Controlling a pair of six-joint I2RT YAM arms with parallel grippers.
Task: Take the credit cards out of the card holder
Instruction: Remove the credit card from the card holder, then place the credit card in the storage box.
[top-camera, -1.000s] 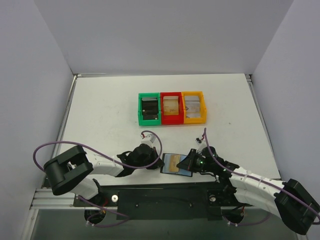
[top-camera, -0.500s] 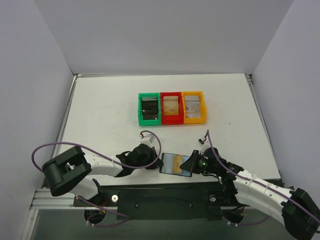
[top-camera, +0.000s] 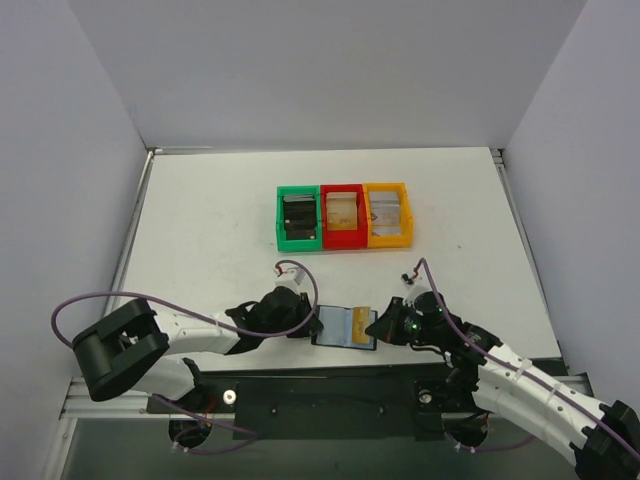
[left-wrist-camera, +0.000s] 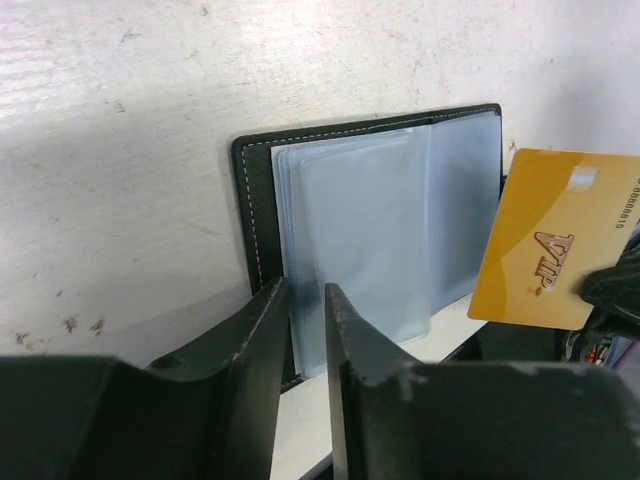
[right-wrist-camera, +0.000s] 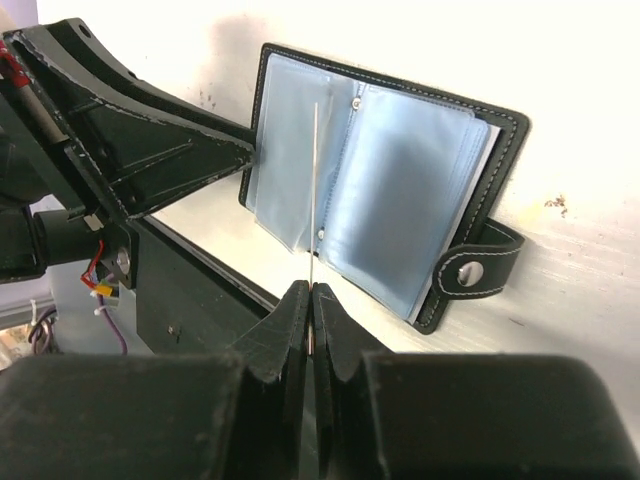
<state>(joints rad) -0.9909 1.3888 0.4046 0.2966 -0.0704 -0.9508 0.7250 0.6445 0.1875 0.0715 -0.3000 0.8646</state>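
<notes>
The card holder (top-camera: 340, 327) lies open on the table near the front edge, grey-blue pockets up; it also shows in the left wrist view (left-wrist-camera: 390, 220) and in the right wrist view (right-wrist-camera: 400, 190), with its snap tab (right-wrist-camera: 482, 266) at the right. My left gripper (top-camera: 311, 322) (left-wrist-camera: 307, 296) is opening at the holder's left edge. My right gripper (top-camera: 386, 327) (right-wrist-camera: 313, 293) is shut on a gold credit card (top-camera: 366, 318) marked VIP (left-wrist-camera: 558, 240). It holds the card clear of the pockets, just above the holder's right side. The card shows edge-on in the right wrist view (right-wrist-camera: 315, 170).
A green bin (top-camera: 299, 218), a red bin (top-camera: 343, 216) and a yellow bin (top-camera: 387, 213) stand in a row at mid table, each with a stack inside. The table's front edge and the black base rail (top-camera: 330, 400) lie just in front of the holder.
The gold card has come out of the holder's pocket, gripped by my right gripper, which drew back to the right. The holder and my left gripper shifted slightly left.
</notes>
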